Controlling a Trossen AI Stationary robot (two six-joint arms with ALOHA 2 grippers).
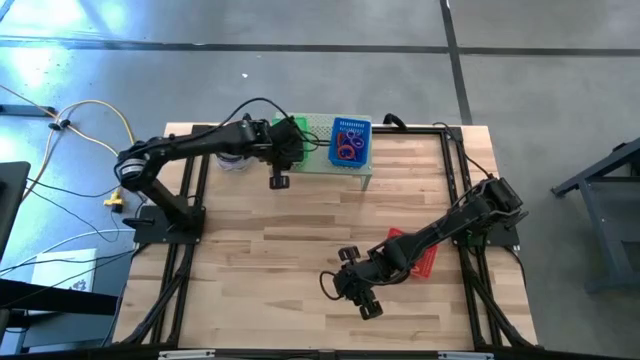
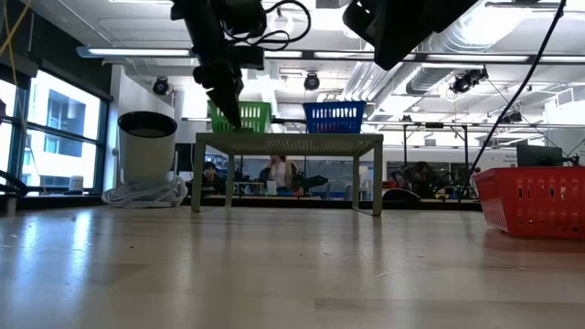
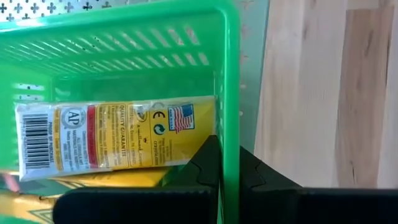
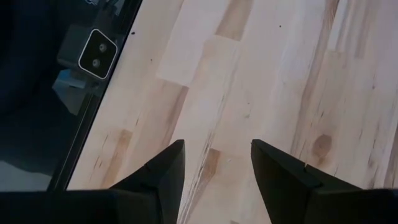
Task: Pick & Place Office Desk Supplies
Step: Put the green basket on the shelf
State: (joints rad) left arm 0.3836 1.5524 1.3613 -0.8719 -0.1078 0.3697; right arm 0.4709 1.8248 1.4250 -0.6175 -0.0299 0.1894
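Note:
A green basket [image 1: 292, 127] and a blue basket [image 1: 350, 143] stand side by side on the pale green perforated stand [image 1: 330, 165] at the table's far edge. Purple and red band loops [image 1: 346, 152] lie in the blue basket. A yellow labelled packet [image 3: 118, 134] lies in the green basket. My left gripper [image 3: 230, 155] is shut on the green basket's wall. My right gripper [image 4: 217, 168] hangs open over bare wood near the table's near edge [image 1: 360, 295], with nothing between its fingers. My left gripper pinches the green basket's side wall [image 3: 230, 124] just below the rim, one finger [image 3: 208, 158] inside the basket and one [image 3: 255, 174] outside. The fingers slant down from above. In the low view the basket [image 2: 242, 117] sits level at the stand's top.
A red basket [image 1: 420, 258] sits on the table under my right arm. A round dark-lidded jar [image 1: 230, 160] stands left of the stand. Bare wood lies across the table's middle and near left.

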